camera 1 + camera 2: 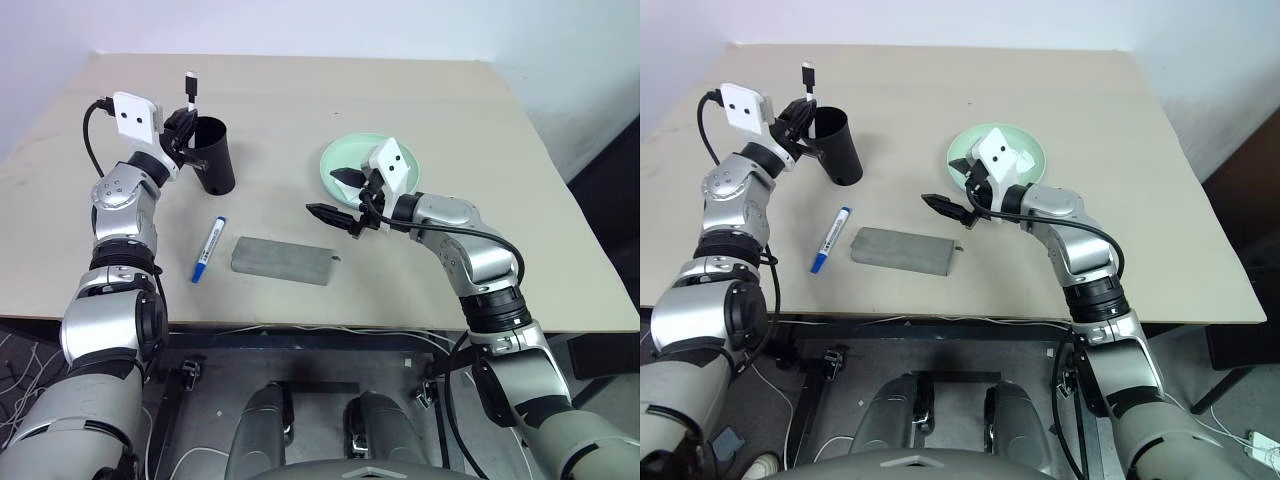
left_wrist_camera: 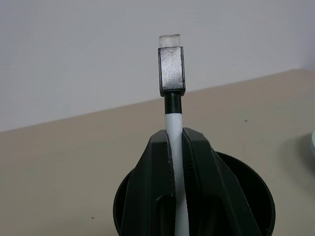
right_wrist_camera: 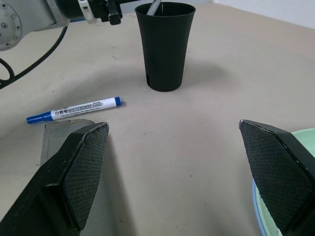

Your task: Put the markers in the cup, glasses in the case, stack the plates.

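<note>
Here a marker [image 2: 173, 118] with a black cap stands almost upright, cap end up, its long axis running vertically; its lower end dips into the mouth of the black cup [image 1: 214, 155], which stands upright on the desk [image 1: 420, 90]. The left hand [image 2: 176, 147] is clenched on the marker's white barrel just above the cup's rim. A second, blue-capped marker [image 1: 208, 248] lies flat on the desk nearer the robot, running roughly toward the cup, just beside the closed grey case [image 1: 282, 260]. The right hand [image 1: 338, 196] hovers released, fingers spread wide, beside the stacked plates [image 1: 340, 152], the mint green one on top.
</note>
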Motion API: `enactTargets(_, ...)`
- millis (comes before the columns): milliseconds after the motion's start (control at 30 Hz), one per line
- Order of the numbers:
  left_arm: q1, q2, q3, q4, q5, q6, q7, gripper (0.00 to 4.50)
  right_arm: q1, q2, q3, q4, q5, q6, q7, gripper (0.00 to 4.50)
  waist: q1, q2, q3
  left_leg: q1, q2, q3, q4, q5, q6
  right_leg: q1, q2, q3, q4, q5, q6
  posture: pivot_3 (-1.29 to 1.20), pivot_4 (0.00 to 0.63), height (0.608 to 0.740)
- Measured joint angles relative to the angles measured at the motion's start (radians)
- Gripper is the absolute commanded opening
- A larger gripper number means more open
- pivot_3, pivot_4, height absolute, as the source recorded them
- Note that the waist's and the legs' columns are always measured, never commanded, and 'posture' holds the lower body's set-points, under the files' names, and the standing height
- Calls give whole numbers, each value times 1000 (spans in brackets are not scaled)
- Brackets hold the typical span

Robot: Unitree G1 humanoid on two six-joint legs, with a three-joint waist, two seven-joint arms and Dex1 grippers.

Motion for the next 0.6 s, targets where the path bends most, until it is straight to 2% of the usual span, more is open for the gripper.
enactTargets(100, 3, 0, 0, 0, 0, 3, 0, 0, 0, 0, 0, 0, -1, -2, 2, 4456, 0, 0, 0, 0, 0, 0, 0, 0, 0, 0, 0, 0, 0, 0, 0, 0, 150, 681)
enactTargets(533, 10, 0, 0, -14, -1, 19, 2, 4292, 0, 0, 0, 0, -1, -16, 6, 4500, 0, 0, 0, 0, 0, 0, 0, 0, 0, 0, 0, 0, 0, 0, 0, 0, 150, 681)
enactTargets(600, 11, 0, -1, -19, 0, 20, 3, 4292, 0, 0, 0, 0, -1, -20, 6, 4500, 0, 0, 0, 0, 0, 0, 0, 0, 0, 0, 0, 0, 0, 0, 0, 0, 150, 681)
